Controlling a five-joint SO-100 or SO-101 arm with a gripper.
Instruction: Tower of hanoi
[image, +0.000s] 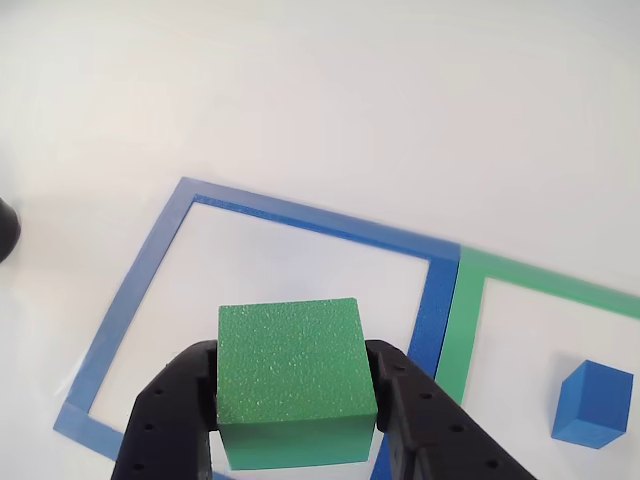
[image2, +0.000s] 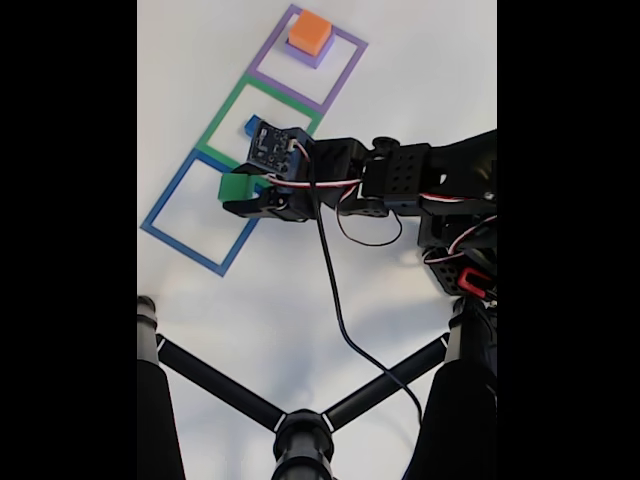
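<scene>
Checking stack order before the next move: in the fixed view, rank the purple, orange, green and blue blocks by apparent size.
1. purple block, widest, under the orange.
2. orange block.
3. green block, held in the claw and partly hidden, so unsure against orange.
4. blue block, mostly hidden by the arm, so unsure.

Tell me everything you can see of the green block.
The green block is a squarish foam piece with a finely pebbled top and smooth, darker sides. It sits level and upright, clamped between the black fingers of the gripper, which press on its left and right sides in the other view. It hangs over the near part of the blue frame; whether its underside touches the table cannot be told. In the fixed view it peeks out beside the gripper at the blue frame's edge.
</scene>
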